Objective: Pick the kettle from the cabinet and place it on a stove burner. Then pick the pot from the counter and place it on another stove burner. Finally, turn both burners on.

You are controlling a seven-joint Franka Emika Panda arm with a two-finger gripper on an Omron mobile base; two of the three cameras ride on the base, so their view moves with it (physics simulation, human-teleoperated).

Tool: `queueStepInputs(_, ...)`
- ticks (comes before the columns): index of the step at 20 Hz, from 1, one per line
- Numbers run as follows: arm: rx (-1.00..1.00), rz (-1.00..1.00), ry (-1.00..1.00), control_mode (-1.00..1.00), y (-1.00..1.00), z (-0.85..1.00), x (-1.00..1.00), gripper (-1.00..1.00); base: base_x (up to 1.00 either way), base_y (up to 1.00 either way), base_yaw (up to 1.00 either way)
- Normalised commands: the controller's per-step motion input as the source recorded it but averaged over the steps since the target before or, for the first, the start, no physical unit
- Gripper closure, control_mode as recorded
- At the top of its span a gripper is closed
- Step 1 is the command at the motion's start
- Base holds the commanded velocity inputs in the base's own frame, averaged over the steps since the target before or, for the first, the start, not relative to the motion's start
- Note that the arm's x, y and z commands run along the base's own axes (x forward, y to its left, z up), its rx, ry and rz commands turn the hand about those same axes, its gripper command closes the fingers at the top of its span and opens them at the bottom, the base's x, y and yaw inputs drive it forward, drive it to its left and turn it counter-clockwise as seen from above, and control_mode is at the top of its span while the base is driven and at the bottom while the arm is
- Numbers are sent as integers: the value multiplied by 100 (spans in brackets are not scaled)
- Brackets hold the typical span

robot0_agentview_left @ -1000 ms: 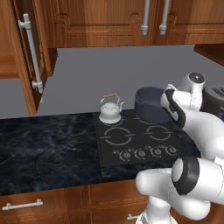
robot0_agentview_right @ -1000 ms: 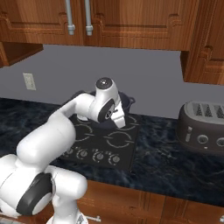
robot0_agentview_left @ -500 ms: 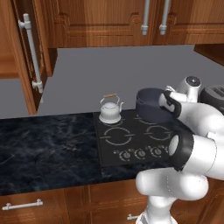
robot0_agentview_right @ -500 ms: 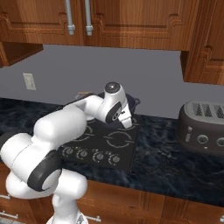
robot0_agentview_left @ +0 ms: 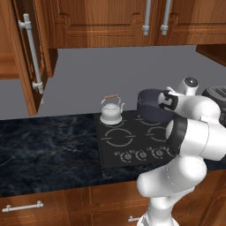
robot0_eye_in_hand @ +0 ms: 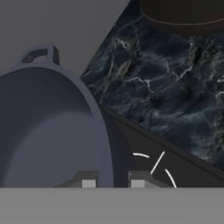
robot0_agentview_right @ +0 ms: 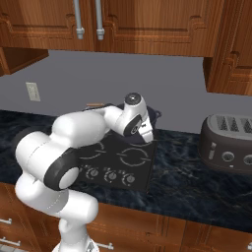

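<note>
gripper (robot0_eye_in_hand: 113, 180): pinching the pot's (robot0_agentview_left: 152, 106) rim
pot: raised over the cooktop (robot0_agentview_left: 132, 152)
kettle (robot0_agentview_left: 111, 111): on rear-left burner

White arm (robot0_agentview_right: 93, 125) over black cooktop (robot0_agentview_right: 129, 165), dark pot (robot0_agentview_right: 151, 115) behind wrist, toaster (robot0_agentview_right: 230, 142) right

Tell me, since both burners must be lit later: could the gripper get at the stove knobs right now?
Probably not yet. The gripper is shut on the pot, held above the cooktop's right rear. The knobs along the front edge look unobstructed, but the pot must be set down first.
</note>
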Motion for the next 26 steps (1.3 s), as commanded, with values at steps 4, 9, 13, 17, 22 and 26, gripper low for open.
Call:
queueStepInputs(4, 0, 0, 0, -100, -4, -16, 25, 100, 0, 0, 0)
queueStepInputs(9, 0, 0, 1, -100, 0, -14, 20, 100, 0, 0, 0)
queueStepInputs(13, 0, 0, 0, -100, 0, -20, 25, 100, 0, 0, 0)
queueStepInputs(17, 0, 0, 0, -100, 0, -19, 22, 100, 0, 0, 0)
queueStepInputs(22, 0, 0, 0, -100, -5, -13, 20, 100, 0, 0, 0)
queueStepInputs(26, 0, 0, 0, -100, -15, -11, 21, 100, 0, 0, 0)
